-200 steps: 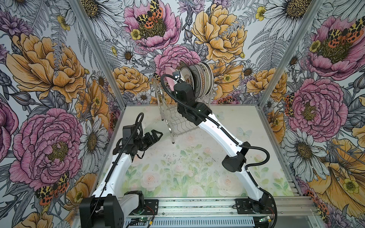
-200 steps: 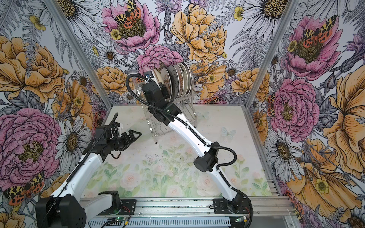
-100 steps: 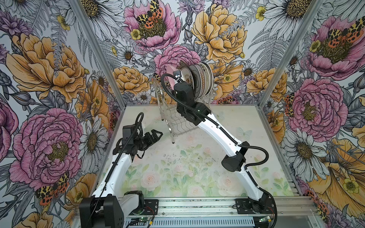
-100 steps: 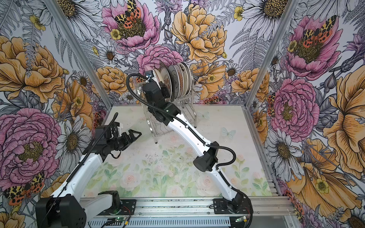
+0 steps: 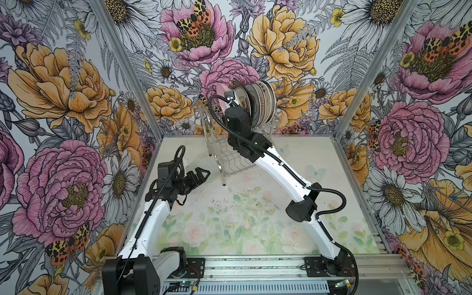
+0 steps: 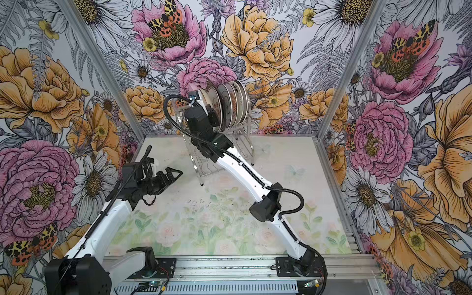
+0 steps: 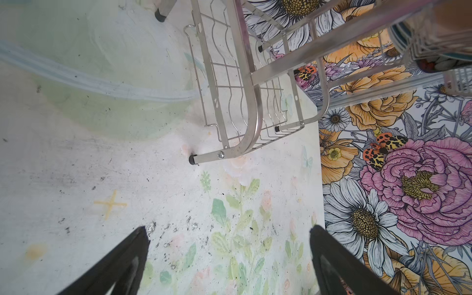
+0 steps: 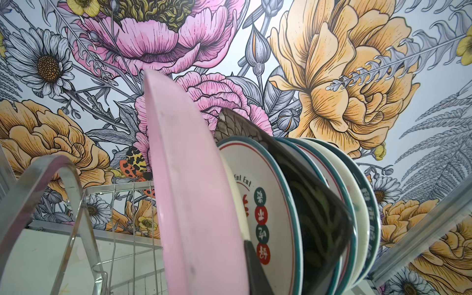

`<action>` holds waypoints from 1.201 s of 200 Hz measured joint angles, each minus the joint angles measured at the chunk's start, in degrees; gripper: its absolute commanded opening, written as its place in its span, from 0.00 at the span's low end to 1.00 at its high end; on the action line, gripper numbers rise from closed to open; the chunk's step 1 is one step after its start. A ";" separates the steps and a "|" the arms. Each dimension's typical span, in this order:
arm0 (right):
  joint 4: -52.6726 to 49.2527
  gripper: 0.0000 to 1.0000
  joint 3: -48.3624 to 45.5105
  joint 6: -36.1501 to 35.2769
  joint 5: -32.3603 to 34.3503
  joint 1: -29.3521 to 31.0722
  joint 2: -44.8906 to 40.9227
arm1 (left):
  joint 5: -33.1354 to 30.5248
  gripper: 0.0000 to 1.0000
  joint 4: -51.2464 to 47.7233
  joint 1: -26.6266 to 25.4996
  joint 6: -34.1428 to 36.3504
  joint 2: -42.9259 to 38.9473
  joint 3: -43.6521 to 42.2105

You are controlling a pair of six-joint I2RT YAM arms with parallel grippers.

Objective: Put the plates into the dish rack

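At the left edge of the table [image 5: 229, 217], close to the floral side wall [image 5: 76, 127], the left gripper [image 5: 201, 175] hangs low over the surface. Its fingers [image 7: 122, 263] are spread wide with nothing between them. Just right of its tips stands the black-capped front foot [image 7: 192, 159] of the dish rack [image 5: 229, 163]; gripper and foot are near but apart.

The rack sits at the back, near the rear wall [image 5: 255, 51], and the wavy wire slots of its lower tier lie open. On the upper tier the plates [image 5: 258, 102] stand on edge in a tight row. The pink plate [image 8: 194, 191] is at the row's left end, tilted away from its neighbours at the top. Open slots separate it from the arched side frame [image 8: 38, 191]. Whether its bottom edge is seated cannot be told.

The right gripper [image 8: 242, 268] is clamped on this plate's rim. One dark finger [image 8: 255, 268] lies against its face, squeezed between it and the next plate; the other is hidden behind the pink. A dark square plate [image 8: 319, 204] pokes a corner above the round ones.

The right arm [image 5: 281, 168] slants across the rack's front. Bare table spreads in front of the rack and to its right, as far as the wall.

The white plate [image 8: 268, 204] beside the pink one reads "Eat Eat" above Chinese characters in green and red dots. A teal-rimmed plate [image 8: 367, 204] further right carries pale characters, too oblique to read.
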 measured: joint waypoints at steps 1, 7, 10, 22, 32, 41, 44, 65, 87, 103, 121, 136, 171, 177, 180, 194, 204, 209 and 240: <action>0.00 0.00 0.00 0.00 0.00 0.00 0.00 | 0.00 0.99 0.00 -0.02 0.00 -0.02 0.00; 0.02 0.00 0.00 -0.17 0.00 0.00 0.02 | 0.00 0.99 0.00 -0.02 0.00 -0.11 0.00; 0.02 0.00 0.00 -0.20 0.00 0.00 0.02 | 0.00 0.99 0.00 0.00 -0.02 -0.17 0.00; 0.13 0.00 0.00 -0.63 0.00 0.02 0.09 | 0.00 0.99 0.00 0.00 -0.04 -0.31 -0.07; 0.50 0.00 0.00 -1.22 0.28 0.07 0.22 | 0.00 0.99 0.00 -0.02 -0.15 -0.33 -0.09; 0.83 0.00 0.00 -2.10 0.70 0.13 0.33 | 0.00 0.99 0.00 0.00 -0.17 -0.33 -0.11; 0.90 0.00 0.00 -2.32 0.85 0.15 0.33 | 0.00 0.99 0.00 -0.02 -0.17 -0.33 -0.11; 1.40 0.00 0.00 -4.61 1.53 0.61 0.55 | 0.00 0.99 0.00 0.00 -0.17 -0.79 -0.57; 1.73 0.00 0.00 -6.43 2.10 1.14 0.76 | 0.00 0.99 0.04 0.00 -0.20 -1.40 -1.14; 1.70 0.00 0.00 -7.04 2.29 1.51 0.76 | 0.00 0.99 0.09 0.00 -0.20 -1.75 -1.55; 1.70 0.00 -0.02 -7.67 2.29 1.84 0.76 | 0.00 0.99 0.00 0.00 -0.20 -1.92 -1.84; 1.70 0.00 -0.07 -7.93 2.27 2.10 0.76 | 0.00 0.99 0.04 0.00 -0.20 -2.10 -1.84; 1.77 0.00 -0.07 -8.31 2.27 2.16 0.76 | 0.00 0.99 0.04 0.13 -0.20 -2.25 -1.84; 1.90 0.00 -0.07 -8.48 2.27 2.16 0.76 | 0.00 0.99 0.04 0.24 -0.20 -2.27 -1.84; 2.03 0.00 -0.07 -8.55 2.27 2.16 0.76 | 0.00 0.99 0.04 0.26 -0.20 -2.29 -1.84; 2.29 0.00 -0.07 -9.11 2.25 2.19 0.76 | 0.00 0.99 0.07 0.33 -0.20 -2.51 -1.97; 2.73 0.00 -0.11 -9.55 2.25 2.40 0.76 | 0.00 0.99 0.07 0.33 -0.20 -2.67 -2.05; 2.91 0.00 -0.11 -9.66 2.23 2.43 0.76 | 0.00 0.99 0.11 0.33 -0.20 -2.71 -2.10; 3.82 0.00 -0.11 -10.54 2.08 2.78 0.76 | 0.00 0.99 0.26 0.37 -0.20 -2.86 -2.36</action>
